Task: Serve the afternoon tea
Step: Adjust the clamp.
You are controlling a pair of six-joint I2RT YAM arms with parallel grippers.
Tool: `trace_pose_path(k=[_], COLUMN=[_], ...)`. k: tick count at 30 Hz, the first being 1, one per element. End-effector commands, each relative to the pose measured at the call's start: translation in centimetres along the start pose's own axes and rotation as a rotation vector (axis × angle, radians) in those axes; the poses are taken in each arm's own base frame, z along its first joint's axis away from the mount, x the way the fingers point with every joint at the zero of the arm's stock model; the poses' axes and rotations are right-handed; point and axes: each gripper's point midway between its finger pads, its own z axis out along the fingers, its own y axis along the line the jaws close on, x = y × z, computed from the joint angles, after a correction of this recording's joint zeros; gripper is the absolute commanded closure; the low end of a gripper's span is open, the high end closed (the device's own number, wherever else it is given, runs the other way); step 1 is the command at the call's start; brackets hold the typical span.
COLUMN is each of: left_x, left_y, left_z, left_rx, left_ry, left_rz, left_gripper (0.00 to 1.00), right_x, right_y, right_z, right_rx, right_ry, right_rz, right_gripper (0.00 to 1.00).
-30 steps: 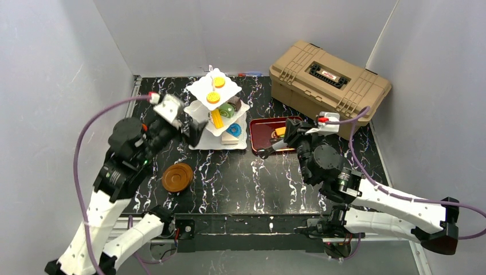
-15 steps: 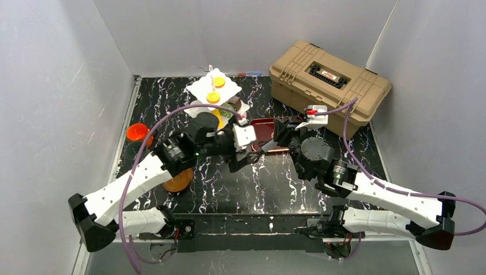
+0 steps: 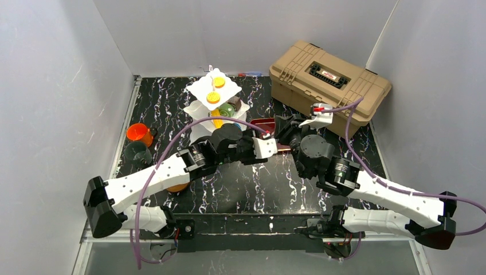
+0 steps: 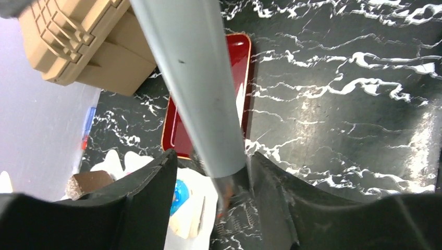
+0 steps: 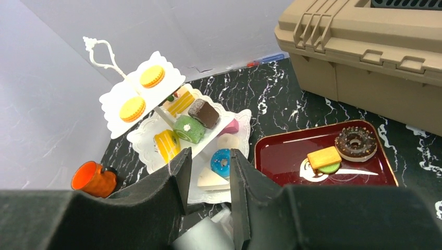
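Afternoon-tea pieces are spread over a glossy black, white-veined table (image 3: 240, 184). Nearest, a brown round saucer (image 3: 179, 187) is largely covered by the left forearm, which is stretched diagonally towards the middle. There the left gripper (image 4: 213, 159) is set with parted jaws about the thick, rounded grey handle of a utensil; one finger seems pressed to the handle while a gap is seen at the other, so no clamped hold is shown. The right gripper (image 5: 208, 156) is met nose to nose, and a grey piece is seen low between its dark fingers, which appear closed on the utensil. Just beyond, a shiny red rectangular tray (image 5: 284, 159) is occupied by a sprinkled chocolate donut (image 5: 356, 143) and a biscuit sandwich (image 5: 324, 158); from overhead its near left part is masked by the grippers. Left of it the white three-tier stand (image 5: 112, 99) is stood upright, long axis vertical, loop handle uppermost, its scalloped square plates turned corner-forward and loaded with pastries, a blue donut (image 5: 221, 162) lowest. Well to the left an orange cup (image 3: 137, 132) and a dark cup (image 3: 137, 153) are placed by the wall. Farthest right, a ribbed tan toolbox (image 3: 329, 77) is set
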Motion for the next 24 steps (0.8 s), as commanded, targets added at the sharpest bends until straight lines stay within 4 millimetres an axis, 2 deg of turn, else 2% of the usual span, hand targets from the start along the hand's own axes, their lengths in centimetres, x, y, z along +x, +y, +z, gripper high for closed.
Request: trace_pose_path(k=[1, 4, 6, 8, 11, 14, 16, 19, 21, 24], left_x=[0.2, 0.3, 0.2, 0.0, -1.1, -2.1, -2.9, -4.0, -4.6, -4.7], left_y=[1.6, 2.1, 2.5, 2.8, 2.7, 2.2, 1.8, 1.3, 1.4, 2.1], left_z=[0.1, 0.2, -0.1, -0.6, -1.8, -2.9, -3.5, -4.2, -4.6, -4.9], left_rx=[-0.081, -0.111, -0.129, -0.138, -0.073, 0.015, 0.077, 0.157, 0.186, 0.186], left_ry=[0.022, 0.031, 0.029, 0.017, -0.056, -0.110, -0.136, -0.161, -0.169, -0.169], left_rz=[0.039, 0.033, 0.020, -0.014, -0.142, -0.243, -0.291, -0.340, -0.387, -0.455], left_gripper=[0.58, 0.82, 0.90, 0.94, 0.97, 0.98, 0.99, 1.00, 1.00, 1.00], right_x=[-3.7, -3.6, -3.4, -3.1, -2.4, -2.0, -1.7, -1.3, -1.1, -0.8], right_y=[0.2, 0.2, 0.2, 0.2, -0.3, 0.1, 0.5, 2.2, 3.3, 3.9], right_z=[-0.6, -0.7, -0.8, -1.1, -1.8, -2.5, -2.7, -3.0, -3.1, -3.4], right_rx=[0.011, 0.005, -0.005, -0.027, -0.073, -0.175, -0.220, -0.317, -0.366, -0.408], right_ry=[-0.064, -0.059, -0.052, -0.040, -0.034, -0.055, -0.054, -0.034, -0.015, 0.004], right_rz=[0.160, 0.178, 0.181, 0.182, 0.199, 0.227, 0.216, 0.171, 0.138, 0.124], right_gripper=[0.99, 0.96, 0.84, 0.65, 0.42, 0.25, 0.18, 0.11, 0.09, 0.03])
